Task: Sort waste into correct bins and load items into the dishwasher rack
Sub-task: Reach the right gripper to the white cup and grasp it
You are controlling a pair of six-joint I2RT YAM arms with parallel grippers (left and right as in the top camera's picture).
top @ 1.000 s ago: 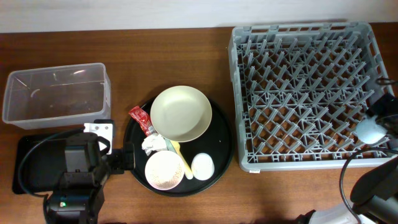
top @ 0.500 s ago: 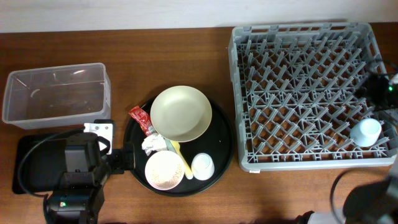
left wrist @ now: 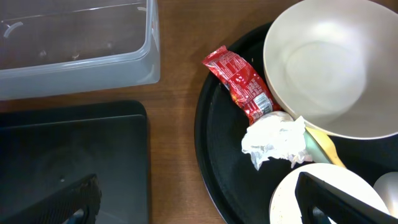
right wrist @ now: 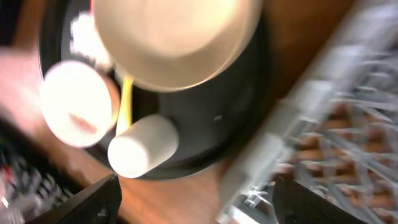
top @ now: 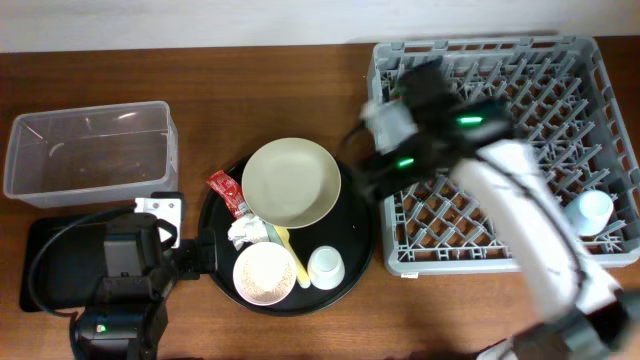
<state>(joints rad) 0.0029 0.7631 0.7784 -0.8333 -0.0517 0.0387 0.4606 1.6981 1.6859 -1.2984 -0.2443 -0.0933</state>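
The grey dishwasher rack [top: 500, 60] fills the right side, and a light blue cup [top: 588, 212] stands in its front right corner. My right gripper [top: 368, 178] is open and empty, blurred, over the rack's left edge beside the round black tray [top: 355, 235]. On that tray sit the cream plate-bowl [top: 291, 182], small bowl [top: 264, 273], white cup [top: 326, 266], yellow utensil [top: 295, 258], red sauce packet [top: 227, 192] and tissue wad [top: 243, 232]. My left gripper [top: 192, 256] is open and empty at the tray's left rim. The wrist views show the packet [left wrist: 242, 87], tissue [left wrist: 273, 140] and cup [right wrist: 143, 146].
The clear tub [top: 85, 150] stands at the far left. The shallow black tray [top: 45, 240] lies in front of it, partly under my left arm. Bare wood lies between the tub and the round tray. The right arm stretches diagonally over the rack.
My right gripper has let go of the light blue cup in the rack's front right corner and swung left across the rack to the round tray. The left arm has not moved.
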